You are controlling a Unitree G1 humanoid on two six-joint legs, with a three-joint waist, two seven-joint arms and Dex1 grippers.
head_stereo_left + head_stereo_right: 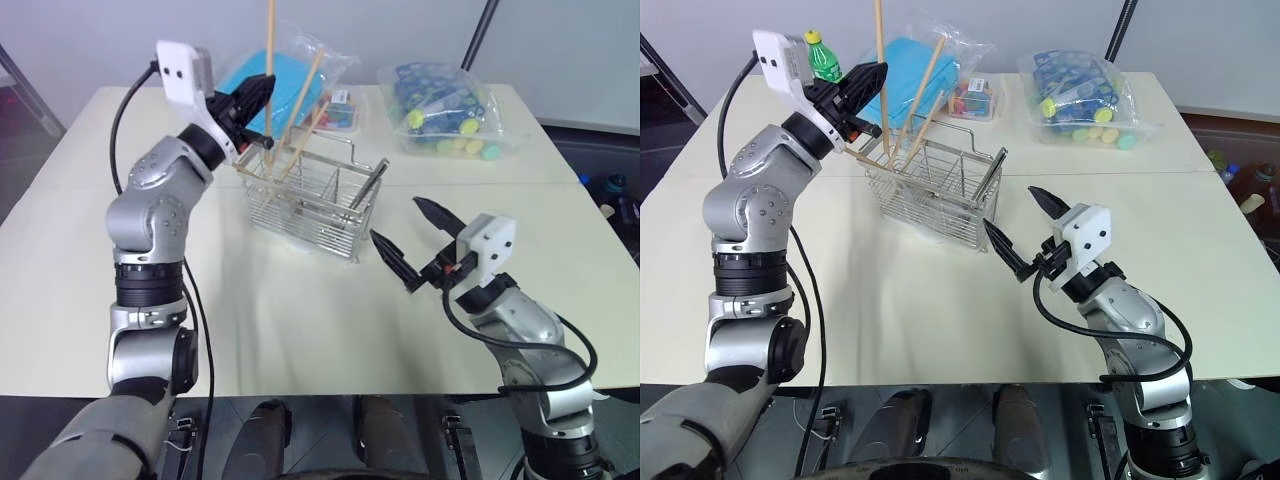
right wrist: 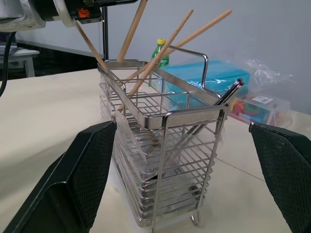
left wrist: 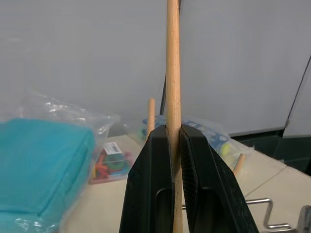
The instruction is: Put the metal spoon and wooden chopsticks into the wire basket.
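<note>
Plastic bags point(image 1: 440, 105) behind wire basket point(image 1: 310, 205)

The basket point(image 1: 315, 205) is set mid-table point(image 1: 300, 330), with chopsticks point(image 1: 300, 105) leaned in its left end and the spoon point(image 1: 368, 187) in its right end. Two bags point(image 1: 445, 105) are placed behind it. One chopstick point(image 3: 173, 97) is held upright over the basket's left end by the left gripper point(image 1: 262, 95); the right gripper point(image 1: 412, 245) is positioned to the basket's right and nearer.

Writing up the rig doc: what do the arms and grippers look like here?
Both arms are silver-grey metal with black joint bands. Each wrist carries a white boxy camera housing, and a black cable loops along each arm. The left gripper and right gripper each have two black, tapered, pointed jaws; small orange-red detail sits at the base.
</note>
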